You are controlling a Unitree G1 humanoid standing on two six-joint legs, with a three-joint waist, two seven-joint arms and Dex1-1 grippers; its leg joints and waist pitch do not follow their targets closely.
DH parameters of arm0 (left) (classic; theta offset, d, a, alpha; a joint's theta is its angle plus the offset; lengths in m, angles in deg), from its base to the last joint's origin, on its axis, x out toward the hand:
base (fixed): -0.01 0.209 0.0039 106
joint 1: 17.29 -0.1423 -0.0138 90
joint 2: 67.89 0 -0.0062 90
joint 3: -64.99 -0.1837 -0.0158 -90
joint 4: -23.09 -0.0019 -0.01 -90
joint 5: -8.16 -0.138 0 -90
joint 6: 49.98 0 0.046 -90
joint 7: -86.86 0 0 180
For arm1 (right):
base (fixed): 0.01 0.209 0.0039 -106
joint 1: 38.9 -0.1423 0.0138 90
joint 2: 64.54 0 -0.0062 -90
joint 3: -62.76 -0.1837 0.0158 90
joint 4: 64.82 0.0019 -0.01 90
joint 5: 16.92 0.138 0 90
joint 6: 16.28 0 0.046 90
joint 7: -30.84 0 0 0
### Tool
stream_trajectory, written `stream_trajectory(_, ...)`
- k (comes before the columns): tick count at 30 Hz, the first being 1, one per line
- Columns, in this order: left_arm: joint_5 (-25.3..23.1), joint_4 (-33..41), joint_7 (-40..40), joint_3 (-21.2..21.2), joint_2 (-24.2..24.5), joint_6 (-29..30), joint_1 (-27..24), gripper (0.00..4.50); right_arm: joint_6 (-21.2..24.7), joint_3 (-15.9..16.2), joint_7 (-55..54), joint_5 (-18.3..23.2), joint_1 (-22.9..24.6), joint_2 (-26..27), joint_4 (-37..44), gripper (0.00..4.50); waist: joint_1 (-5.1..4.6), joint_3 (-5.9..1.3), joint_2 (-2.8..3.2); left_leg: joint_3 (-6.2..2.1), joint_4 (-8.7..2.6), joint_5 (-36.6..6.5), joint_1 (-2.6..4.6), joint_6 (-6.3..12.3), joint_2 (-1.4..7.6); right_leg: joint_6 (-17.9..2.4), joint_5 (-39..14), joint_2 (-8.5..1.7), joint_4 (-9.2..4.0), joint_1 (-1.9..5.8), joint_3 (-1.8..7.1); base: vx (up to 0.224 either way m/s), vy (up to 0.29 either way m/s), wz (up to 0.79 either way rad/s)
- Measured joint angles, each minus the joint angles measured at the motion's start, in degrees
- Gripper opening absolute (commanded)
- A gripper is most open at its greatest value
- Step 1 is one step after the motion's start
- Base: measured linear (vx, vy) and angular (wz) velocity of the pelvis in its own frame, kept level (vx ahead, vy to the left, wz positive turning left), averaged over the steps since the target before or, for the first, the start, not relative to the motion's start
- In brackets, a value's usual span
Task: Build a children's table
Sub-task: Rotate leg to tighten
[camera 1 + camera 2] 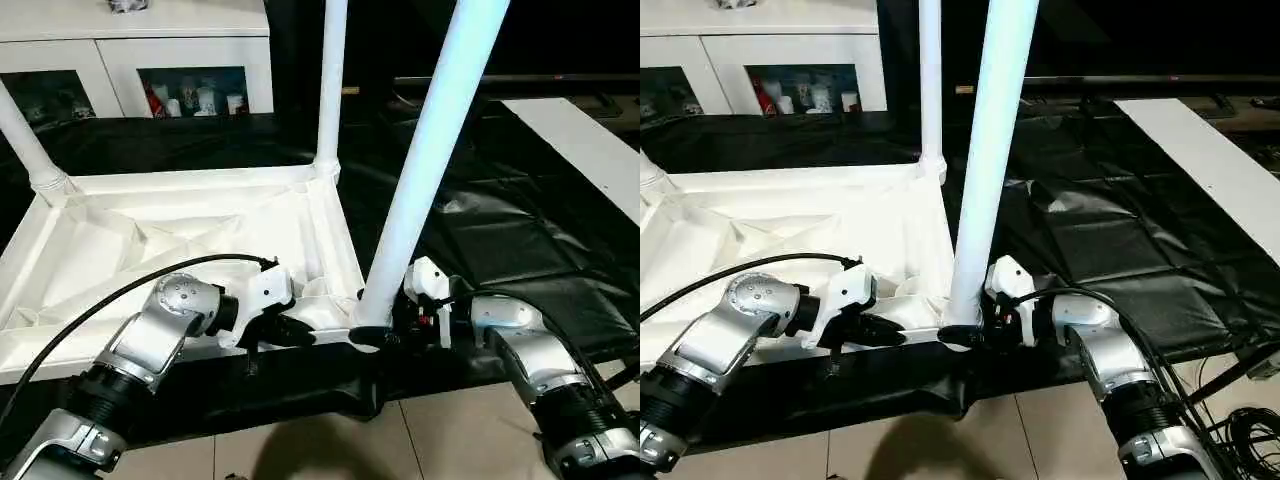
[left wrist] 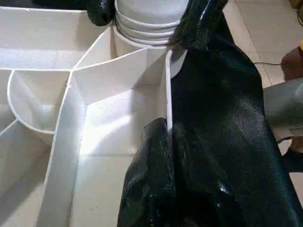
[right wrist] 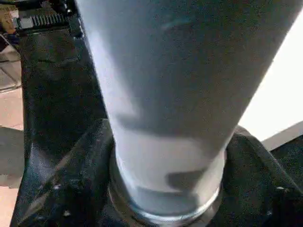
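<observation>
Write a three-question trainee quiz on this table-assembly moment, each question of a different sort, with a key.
1. True or false: the left gripper is shut on the near rim of the upturned tabletop.
2. How many legs stand upright in corner sockets? A) one B) three C) four
3. Fill in: the right gripper has its fingers on either side of the base of the near ____.

Key
1. True; the left wrist view shows its fingers clamping the thin white wall.
2. B: far left leg, far right leg, near leg.
3. Leg.
</observation>
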Motion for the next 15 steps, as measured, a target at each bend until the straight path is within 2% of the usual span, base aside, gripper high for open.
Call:
stream_trajectory(3, 0.0, 0.0, 0.0, 0.0, 0.0, 0.1, 0.0, 0.00, 0.0, 0.0, 0.0, -0.2, -0.1, 0.0, 0.0, 2.73, 0.02, 0.00, 0.00, 0.00, 0.00, 0.0, 0.01, 0.00, 0.00, 0.0, 0.0, 0.00, 0.00, 0.01, 0.00, 0.000, 0.000, 0.00)
stream_trajectory(10, 0.0, -0.6, -1.2, 0.1, -0.8, 0.8, 0.2, 0.00, -0.1, -0.4, -1.5, -0.2, -0.1, 0.8, -0.9, 2.72, -0.06, 0.00, 0.02, -0.01, 0.03, 0.0, 0.21, 0.00, 0.00, 0.0, 0.0, 0.00, 0.01, 0.23, 0.00, 0.000, 0.000, 0.00)
stream_trajectory(14, -1.3, -5.9, -7.3, 1.3, -4.3, 1.3, 3.3, 0.00, 0.0, -3.3, -12.2, -0.9, -1.8, 5.0, -5.6, 2.71, -0.71, 0.04, 0.11, -0.05, 0.17, 0.0, 0.27, -0.01, -0.03, -0.1, 0.0, 0.00, 0.00, 0.30, 0.05, 0.000, 0.000, 0.00)
stream_trajectory(15, -2.1, -8.1, -9.9, 1.7, -6.0, 1.3, 4.6, 0.00, 0.1, -4.9, -16.8, -0.9, -2.5, 6.7, -7.5, 2.71, -0.83, 0.03, 0.14, -0.06, 0.21, 0.0, 0.30, -0.01, -0.03, -0.1, 0.0, 0.00, -0.01, 0.36, 0.04, 0.000, 0.000, 0.00)
